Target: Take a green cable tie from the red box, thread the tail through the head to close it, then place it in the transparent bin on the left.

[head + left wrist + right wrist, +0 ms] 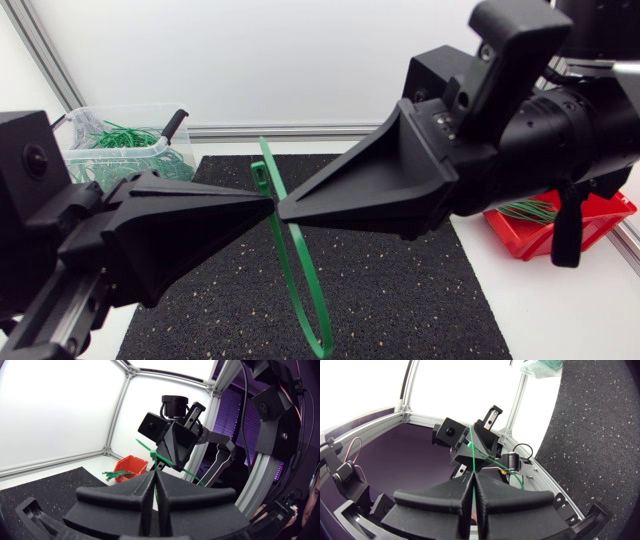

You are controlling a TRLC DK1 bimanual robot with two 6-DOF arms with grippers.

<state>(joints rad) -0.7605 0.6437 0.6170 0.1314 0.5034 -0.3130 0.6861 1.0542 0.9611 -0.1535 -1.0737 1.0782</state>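
Note:
A green cable tie (pixel 296 275) hangs bent into a long loop above the black mat (pixel 400 290). Its head (pixel 260 180) sits just above the point where both grippers meet. My left gripper (pixel 268 203) and my right gripper (pixel 285 208) face each other tip to tip, each shut on the tie. I cannot tell whether the tail passes through the head. In the left wrist view my left gripper (pixel 154 476) is shut, with the tie (pixel 148 450) and right gripper (pixel 172 450) ahead. In the right wrist view my right gripper (pixel 471 479) pinches the tie (pixel 472 455).
The transparent bin (pixel 158 152) with several green ties stands at the back left, beside the mat. The red box (pixel 592 220) with more ties lies at the right, partly behind my right arm. The red box (pixel 131 466) also shows in the left wrist view.

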